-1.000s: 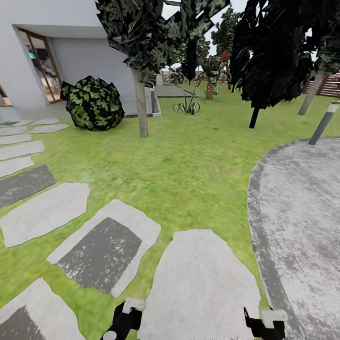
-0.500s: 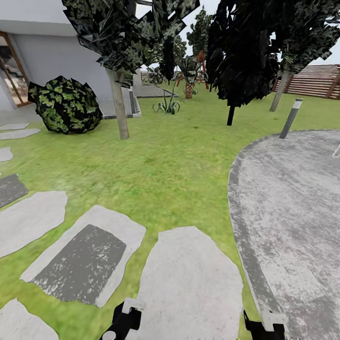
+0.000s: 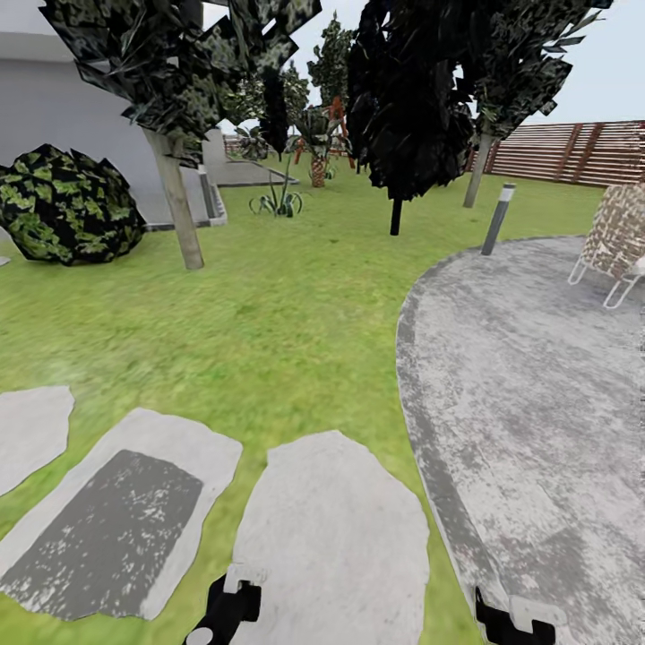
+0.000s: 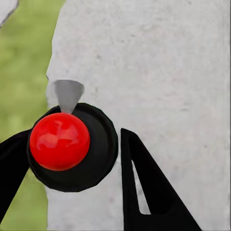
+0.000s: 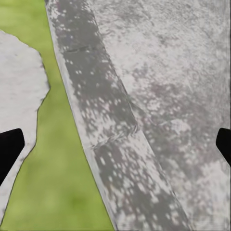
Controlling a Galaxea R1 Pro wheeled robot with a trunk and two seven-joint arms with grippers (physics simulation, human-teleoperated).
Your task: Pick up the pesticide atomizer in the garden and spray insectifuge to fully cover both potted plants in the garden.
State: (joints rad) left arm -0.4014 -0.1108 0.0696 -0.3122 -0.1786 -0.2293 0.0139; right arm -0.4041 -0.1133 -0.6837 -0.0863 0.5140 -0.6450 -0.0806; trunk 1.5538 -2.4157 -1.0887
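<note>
Two grippers hang low over the garden ground. Right gripper [image 5: 115,144] has its black fingers [image 5: 8,149] spread wide with nothing between them, poised over the curved edge where the paved patio [image 3: 537,376] meets a thin strip of lawn [image 3: 269,305]. Left gripper [image 4: 72,159] hangs above a pale stepping stone [image 3: 336,537]; its fingers stand apart, with a red ball on a black disc seen between them. Ahead of both, grass lies open up to a tree trunk [image 3: 179,215] and a bollard light [image 3: 498,218]; on the far side of the patio, past the right gripper, a wicker chair [image 3: 616,233] stands before the slat fence [image 3: 573,150]
</note>
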